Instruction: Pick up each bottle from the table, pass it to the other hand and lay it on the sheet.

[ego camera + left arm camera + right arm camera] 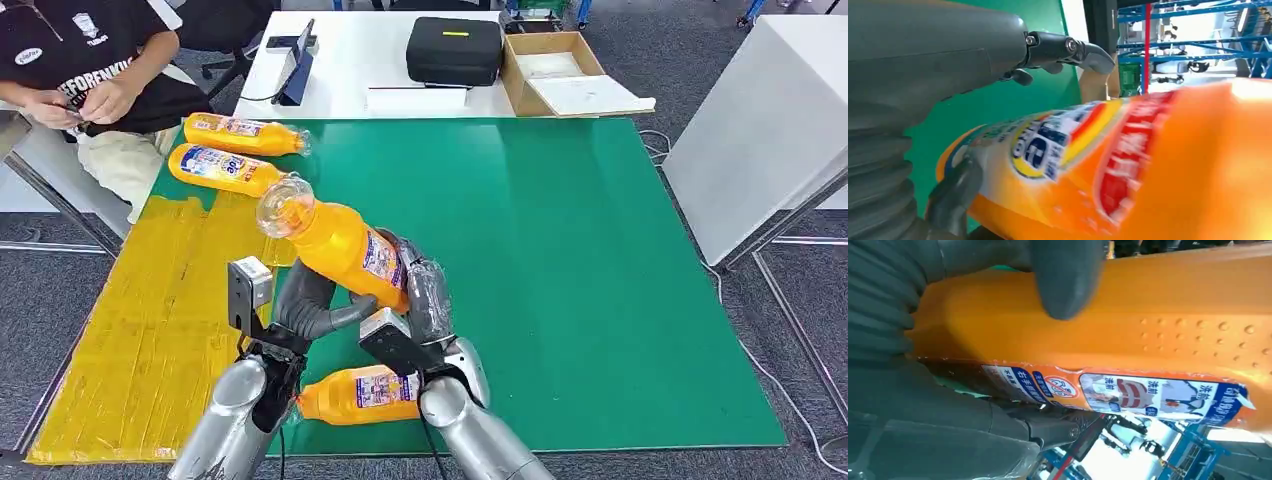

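Two bottles [230, 150] already lie at the yellow sheet [150, 330]'s far end, a third bottle [340, 245] is mid-handover, gripped by the right hand [420, 295] with the left hand [310, 305] wide open beside it, and one more [360, 392] waits on the green mat.

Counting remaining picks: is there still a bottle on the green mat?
Yes, one bottle lies on the green mat near the arms, below the held bottle.
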Controlling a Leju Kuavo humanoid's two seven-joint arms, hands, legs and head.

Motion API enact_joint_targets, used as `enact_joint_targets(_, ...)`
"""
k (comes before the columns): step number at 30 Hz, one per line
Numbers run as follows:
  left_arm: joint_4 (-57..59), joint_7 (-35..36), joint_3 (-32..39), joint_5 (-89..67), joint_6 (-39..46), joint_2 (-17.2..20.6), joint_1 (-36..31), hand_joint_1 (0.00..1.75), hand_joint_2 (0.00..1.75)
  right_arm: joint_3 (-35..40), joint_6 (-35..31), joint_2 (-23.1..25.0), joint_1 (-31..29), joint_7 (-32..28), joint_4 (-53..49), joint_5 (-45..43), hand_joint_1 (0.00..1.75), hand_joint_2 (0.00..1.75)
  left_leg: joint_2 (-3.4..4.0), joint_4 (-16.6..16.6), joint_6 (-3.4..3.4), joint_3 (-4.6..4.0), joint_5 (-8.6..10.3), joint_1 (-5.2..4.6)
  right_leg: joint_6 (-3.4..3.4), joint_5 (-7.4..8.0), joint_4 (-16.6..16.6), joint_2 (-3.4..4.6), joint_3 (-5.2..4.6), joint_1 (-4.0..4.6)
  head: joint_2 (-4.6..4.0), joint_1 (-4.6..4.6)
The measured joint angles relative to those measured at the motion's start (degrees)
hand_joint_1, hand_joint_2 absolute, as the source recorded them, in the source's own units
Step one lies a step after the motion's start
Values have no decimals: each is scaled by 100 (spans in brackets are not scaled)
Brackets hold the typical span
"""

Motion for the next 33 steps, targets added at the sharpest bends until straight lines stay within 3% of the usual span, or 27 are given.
enact_joint_targets(33,2,48,-164,555,-538,-61,-407,0,175,-203,-243,50,-233,68,638,507,175,175,0,0,0,-1,0,0,0,0,0,0,1,0,0,0)
